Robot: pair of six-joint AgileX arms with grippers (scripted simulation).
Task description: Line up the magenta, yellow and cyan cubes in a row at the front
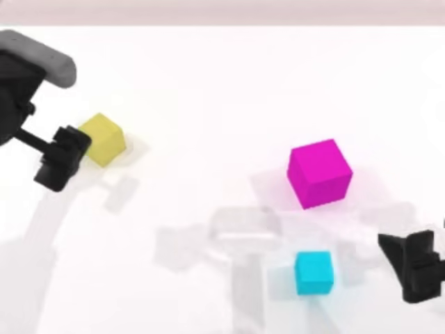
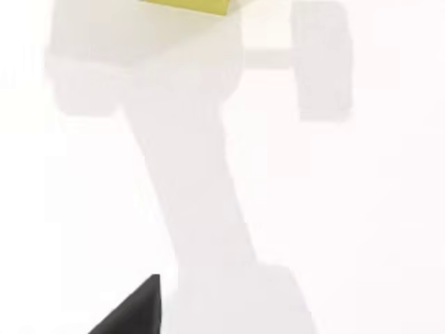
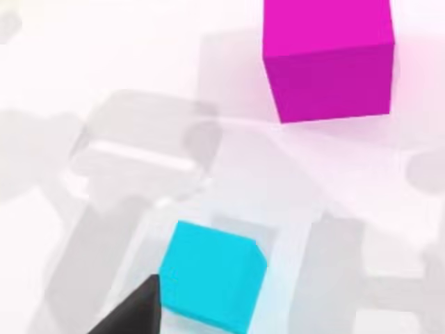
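The yellow cube (image 1: 106,139) sits at the far left of the table, and only a sliver of this yellow cube (image 2: 188,5) shows in the left wrist view. My left gripper (image 1: 69,149) hovers just left of it, open and holding nothing; one dark fingertip (image 2: 139,309) shows. The magenta cube (image 1: 320,172) rests right of centre, also seen as the magenta cube (image 3: 327,59). The cyan cube (image 1: 313,271) lies in front of it near the front edge. My right gripper (image 1: 402,243) is open to the right of the cyan cube (image 3: 212,278), one fingertip (image 3: 139,309) beside it.
The table top is plain white with faint grey shadows of the arms (image 1: 243,229) across its middle. The left arm's grey link (image 1: 42,62) reaches in from the back left corner. A pale strip (image 1: 222,10) marks the table's back edge.
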